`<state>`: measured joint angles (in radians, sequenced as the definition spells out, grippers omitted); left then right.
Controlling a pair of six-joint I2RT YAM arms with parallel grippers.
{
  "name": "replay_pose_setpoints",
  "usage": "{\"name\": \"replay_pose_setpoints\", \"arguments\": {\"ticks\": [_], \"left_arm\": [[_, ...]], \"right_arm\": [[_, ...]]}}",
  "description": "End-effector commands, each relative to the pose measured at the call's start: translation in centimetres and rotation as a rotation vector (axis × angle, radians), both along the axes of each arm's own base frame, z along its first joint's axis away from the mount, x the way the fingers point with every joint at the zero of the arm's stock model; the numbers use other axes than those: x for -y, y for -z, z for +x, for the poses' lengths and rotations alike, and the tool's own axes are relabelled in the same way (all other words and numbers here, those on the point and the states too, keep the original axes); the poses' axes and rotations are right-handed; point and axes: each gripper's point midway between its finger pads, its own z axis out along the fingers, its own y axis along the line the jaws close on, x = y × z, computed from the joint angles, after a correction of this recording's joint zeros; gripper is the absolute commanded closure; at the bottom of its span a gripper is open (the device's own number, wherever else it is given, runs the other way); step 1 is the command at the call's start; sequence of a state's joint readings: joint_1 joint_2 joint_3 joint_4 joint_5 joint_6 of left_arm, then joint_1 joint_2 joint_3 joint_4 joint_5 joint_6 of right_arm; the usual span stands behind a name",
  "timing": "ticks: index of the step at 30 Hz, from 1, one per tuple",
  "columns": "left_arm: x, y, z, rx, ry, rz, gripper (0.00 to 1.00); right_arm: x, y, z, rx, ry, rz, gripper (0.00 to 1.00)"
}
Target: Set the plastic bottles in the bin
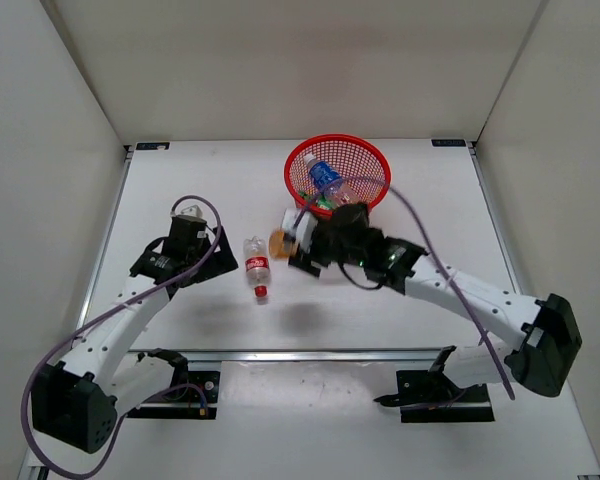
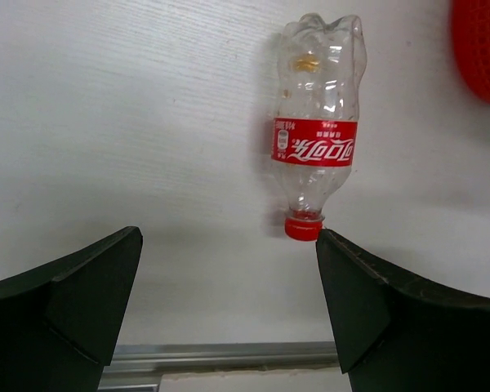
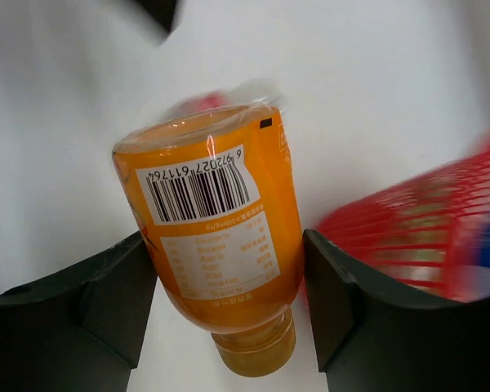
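Clutching orange bottle (image 3: pixel 214 214) in right claw (image 3: pixel 225 260)

Likely a robotics lab, bare white walls (image 1: pixel 300 60), arms (image 1: pixel 130 310) bolted to table (image 1: pixel 210 170)

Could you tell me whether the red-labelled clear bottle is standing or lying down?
Lying down: the red-labelled bottle rests lengthwise on the table, outside the bin.

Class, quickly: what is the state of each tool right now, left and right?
The left tool: open, holding nothing.
The right tool: closed on the orange bottle.
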<state>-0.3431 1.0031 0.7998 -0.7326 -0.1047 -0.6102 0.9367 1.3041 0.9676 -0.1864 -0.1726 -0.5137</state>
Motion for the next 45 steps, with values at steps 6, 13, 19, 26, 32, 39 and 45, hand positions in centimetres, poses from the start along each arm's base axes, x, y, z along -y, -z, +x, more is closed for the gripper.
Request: {"name": "replay_pose_setpoints", "arguments": {"ticks": [6,13,19,26,32,39,45], "left_arm": [[2.1,-0.7,3.3,0.058,0.004,-0.059,0.01],[5.1,0.4,5.5,0.028,0.083,-0.049,0.01],[7.8,2.3,6.8,-0.021,0.171,-0.044,0.01],[9.0,5.8,6.9,-0.088,0.207,-0.036,0.01],[10.2,9.3,7.0,-0.175,0.234,-0.018,0.08],[9.9,8.4,8.1,-0.144,0.202,-0.023,0.57],[8.4,-5.1,12.1,0.186,0.121,-0.035,0.60]], "right_arm": [[6.2,-17.0,14.5,0.182,0.416,0.311,0.64],[11.6,-12.7,22.1,0.035,0.710,0.269,0.55],[11.9,-13.2,22.3,0.026,0.721,0.310,0.01],[14.9,-17.4,19.8,0.084,0.824,0.390,0.01],[21.9,-14.3,15.8,-0.053,1.003,0.471,0.01],[29.8,-7.7,10.4,-0.199,1.229,0.481,0.00],[35.3,-0.9,6.3,-0.334,1.477,0.428,0.01]]}}
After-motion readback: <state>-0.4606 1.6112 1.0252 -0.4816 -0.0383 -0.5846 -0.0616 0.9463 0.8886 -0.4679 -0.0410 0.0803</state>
